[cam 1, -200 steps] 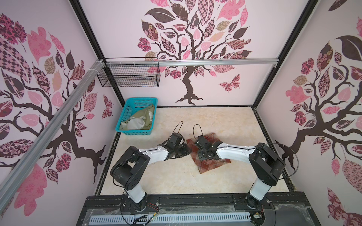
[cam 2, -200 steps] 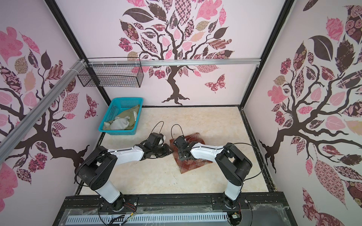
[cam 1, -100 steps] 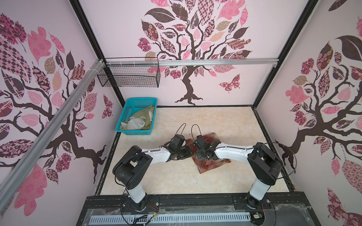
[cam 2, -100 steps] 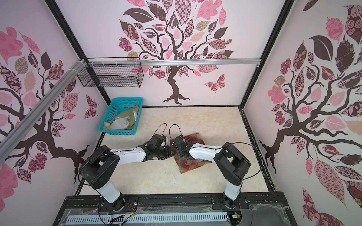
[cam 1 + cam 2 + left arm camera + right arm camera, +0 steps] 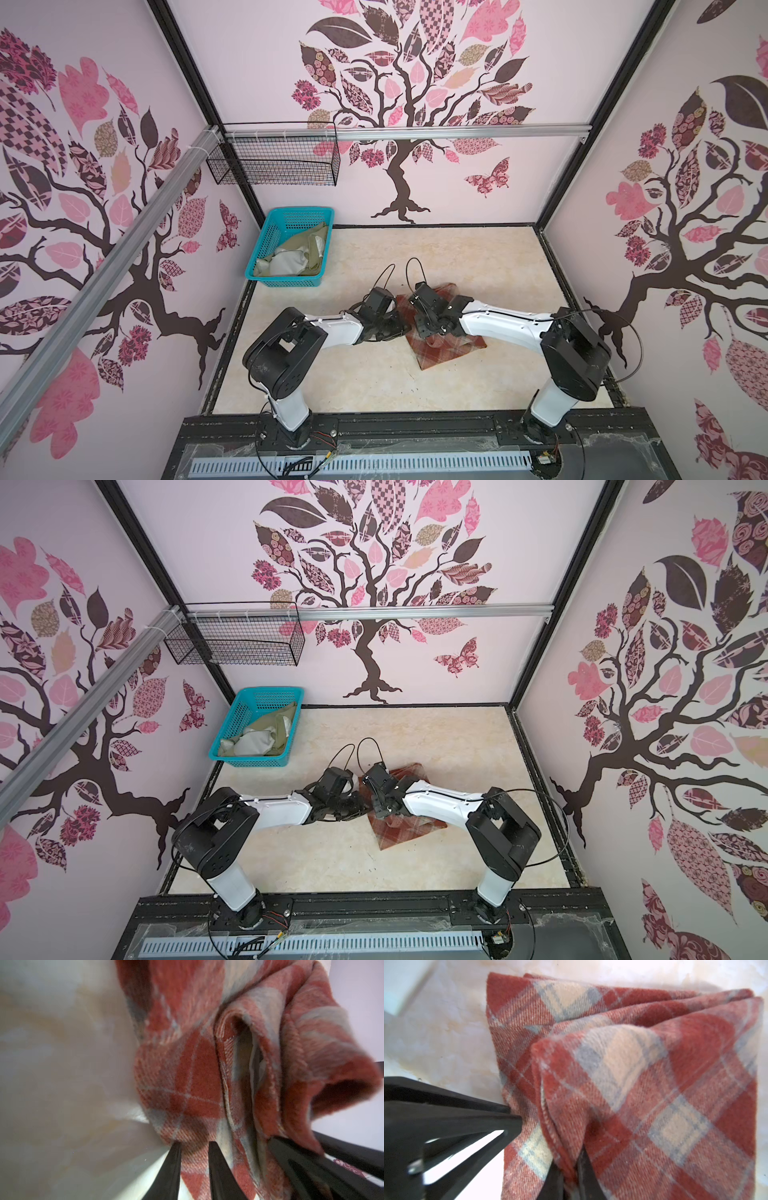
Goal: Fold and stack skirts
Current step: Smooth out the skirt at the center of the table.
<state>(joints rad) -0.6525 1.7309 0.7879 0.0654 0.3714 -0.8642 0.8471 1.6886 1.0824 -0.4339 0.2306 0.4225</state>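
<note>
Two skirts to account for: the plaid skirt (image 5: 446, 353) lies partly folded on the tabletop (image 5: 457, 257) about mid-width, under both wrists; the olive skirt (image 5: 309, 245) sits crumpled, pale lining showing, in the turquoise basket (image 5: 286, 283) at the far left corner, well apart. Left jaws: narrow, still closing on a bunched fold of plaid, cloth showing between the black fingers (image 5: 216, 1167); right jaws: closed on a raised hem edge of the same skirt, one fingertip (image 5: 512, 1118) against the cloth, the opposite one buried under the fold. In both top views the two wrists sit just beside each other at the skirt's edge nearer the left arm. Risks, as we judge them: the wool looks thick and springy, so a pinch across several layers may shed the lower ones and the fold would open; the grips are close together, so a lift may tent the cloth rather than carry a straight edge, giving a skewed fold; the wrists are near enough to knock one another if either swings inward; the tabletop looks smooth, so the whole bundle may slide instead of folding. Surface: pale cream, marbled; room: a booth with pink walls carrying tree and leaf decals, black corner posts, an aluminium rail (image 5: 415, 132), and a black wire basket (image 5: 274, 164) hung from it above the turquoise one.
</note>
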